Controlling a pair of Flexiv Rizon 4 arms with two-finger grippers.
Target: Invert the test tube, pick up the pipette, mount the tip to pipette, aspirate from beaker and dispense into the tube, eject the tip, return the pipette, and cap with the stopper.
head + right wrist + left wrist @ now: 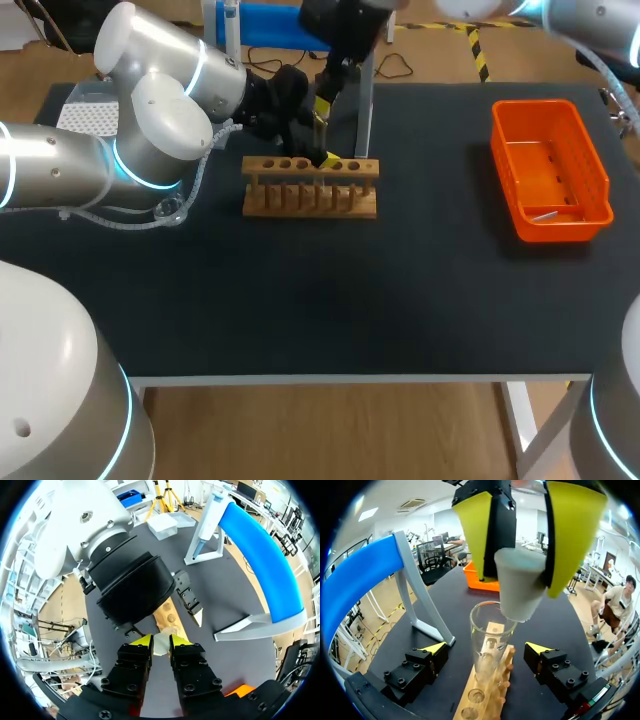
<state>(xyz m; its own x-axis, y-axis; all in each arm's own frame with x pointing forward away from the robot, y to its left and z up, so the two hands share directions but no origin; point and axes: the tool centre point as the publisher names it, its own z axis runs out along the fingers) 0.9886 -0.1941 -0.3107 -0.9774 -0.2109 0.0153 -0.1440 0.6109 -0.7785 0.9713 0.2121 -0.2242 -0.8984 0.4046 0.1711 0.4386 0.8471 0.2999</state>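
- The wooden rack (310, 200) sits a little toward 12 o'clock from the middle of the bench (330, 300). The test tube (487, 630) stands upright in it, mouth up.
- Left gripper (486, 647): fingers apart, one on either side of the tube, not touching it.
- Right gripper (161, 641): fingers clamped on the pale stopper (520, 587), right at the tube's mouth. I cannot tell whether they touch.
- The orange basket (560, 228) lies at 3 o'clock.
- The pipette (207, 525) hangs on the blue stand (265, 555) at 12 o'clock.
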